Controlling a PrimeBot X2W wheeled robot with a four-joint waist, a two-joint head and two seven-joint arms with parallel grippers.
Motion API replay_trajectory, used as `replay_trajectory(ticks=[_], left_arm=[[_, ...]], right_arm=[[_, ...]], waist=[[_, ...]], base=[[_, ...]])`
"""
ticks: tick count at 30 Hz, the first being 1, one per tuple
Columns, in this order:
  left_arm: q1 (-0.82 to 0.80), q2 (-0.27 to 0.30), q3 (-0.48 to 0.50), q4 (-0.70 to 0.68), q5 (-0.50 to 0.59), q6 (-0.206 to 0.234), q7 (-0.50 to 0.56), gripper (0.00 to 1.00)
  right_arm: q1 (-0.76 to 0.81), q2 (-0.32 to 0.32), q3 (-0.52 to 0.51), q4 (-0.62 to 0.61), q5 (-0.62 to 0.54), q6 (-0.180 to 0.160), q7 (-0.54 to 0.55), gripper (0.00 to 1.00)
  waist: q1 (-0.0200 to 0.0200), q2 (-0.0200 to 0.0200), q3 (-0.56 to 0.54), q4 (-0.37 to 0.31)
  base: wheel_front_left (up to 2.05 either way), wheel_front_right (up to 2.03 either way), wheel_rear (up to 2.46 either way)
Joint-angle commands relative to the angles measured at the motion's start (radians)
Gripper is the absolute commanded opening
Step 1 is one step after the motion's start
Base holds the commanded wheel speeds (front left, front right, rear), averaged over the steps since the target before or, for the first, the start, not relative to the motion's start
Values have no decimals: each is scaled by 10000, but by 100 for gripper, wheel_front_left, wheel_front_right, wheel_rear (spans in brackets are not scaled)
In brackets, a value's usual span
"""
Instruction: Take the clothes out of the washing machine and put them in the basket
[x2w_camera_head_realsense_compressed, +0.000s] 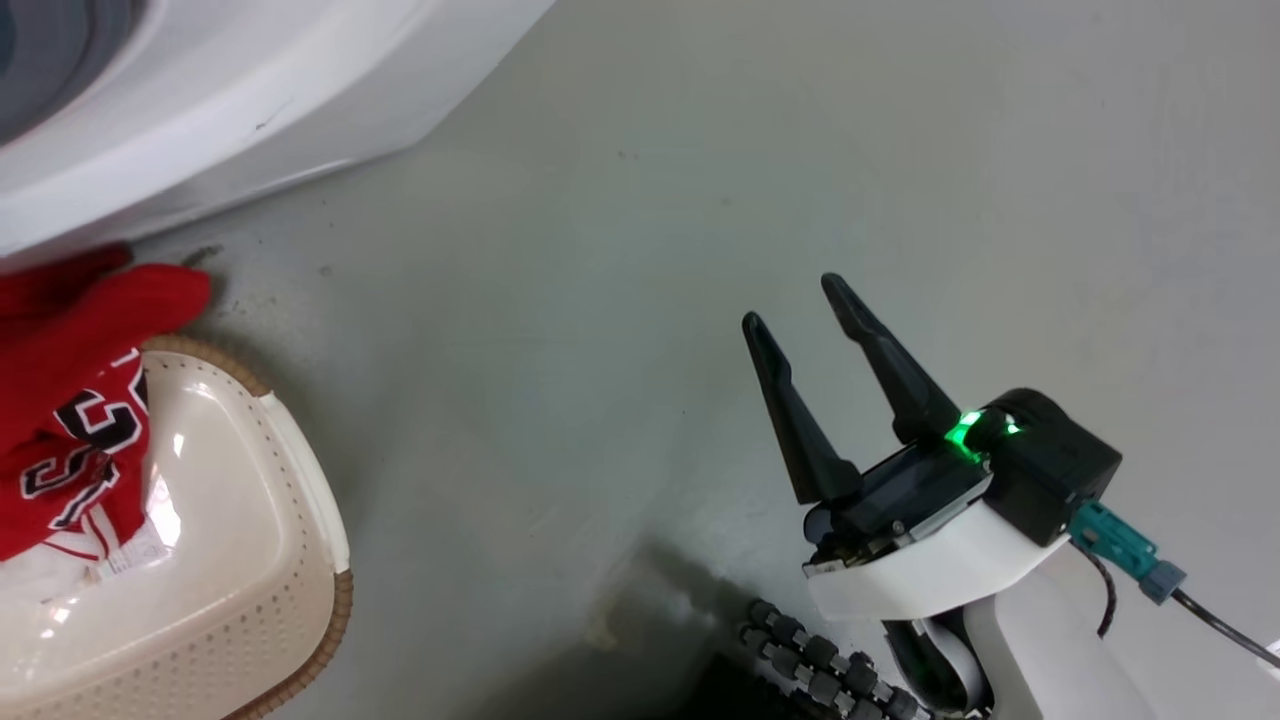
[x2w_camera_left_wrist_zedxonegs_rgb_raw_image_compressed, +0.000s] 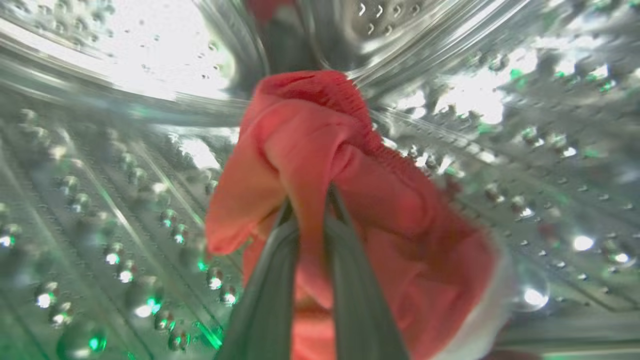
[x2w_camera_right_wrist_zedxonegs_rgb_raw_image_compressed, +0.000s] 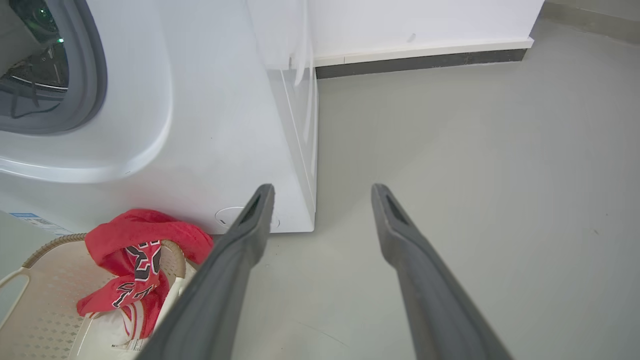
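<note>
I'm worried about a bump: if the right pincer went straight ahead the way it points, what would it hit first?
The right pincer would probably meet the washer at its corner first, beyond the floor; depth is unclear.

Washing machine drum (x2w_camera_left_wrist_zedxonegs_rgb_raw_image_compressed: 100, 225): glossy perforated steel. Red garment (x2w_camera_left_wrist_zedxonegs_rgb_raw_image_compressed: 310, 135): soft ribbed cloth. Basket (x2w_camera_head_realsense_compressed: 250, 520), at 8 o'clock: shiny cream plastic. Floor (x2w_camera_head_realsense_compressed: 700, 150): smooth, matt.

The right hand (x2w_camera_head_realsense_compressed: 791, 301) has black tapered fingers (x2w_camera_head_realsense_compressed: 800, 430), a white shell (x2w_camera_head_realsense_compressed: 930, 572), green light (x2w_camera_head_realsense_compressed: 962, 436), teal plug (x2w_camera_head_realsense_compressed: 1110, 535).
</note>
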Motion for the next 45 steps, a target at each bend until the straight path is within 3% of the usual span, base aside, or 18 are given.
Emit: replay_trajectory(ticks=[1, 6, 14, 24, 29, 35, 45], left_arm=[[404, -63, -15, -149, -41, 37, -682, 0], [1488, -581, 46, -8, -341, 78, -2721, 0], [3591, -1522, 150, 894, -1004, -293, -5254, 0], [5788, -2926, 151, 997, -1723, -684, -6848, 0], [6925, -3304, 123, -71, -1781, -848, -6980, 0], [8748, -3660, 102, -2483, -1628, -879, -6985, 0], [11892, -3873, -187, -6282, -1490, -182, -6348, 0]], right_arm=[[-118, 15, -92, 57, -110, -7, -34, 100], [-17, 11, -476, 350, -490, -7, -34, 100], [483, 5, -1130, 940, -1278, -7, -33, 100], [1397, 5, -1691, 1008, -1878, -7, 565, 100], [1817, 5, -1874, 805, -1987, -7, 863, 100], [2212, 6, -2050, 538, -2039, -5, 1171, 100], [2699, 6, -2447, 22, -2322, -5, 1590, 100]], waist=[[-1, 0, -358, 160], [-1, 0, -1384, 822], [-1, 0, -3621, 1845], [-1, 0, -5699, 3135], [-1, 0, -6426, 3584], [-1, 0, -7083, 4055], [-1, 0, -7313, 4884]], base=[[0, 0, 0], [0, 0, 0], [0, 0, 0], [0, 0, 0], [0, 0, 0], [0, 0, 0], [0, 0, 0]])
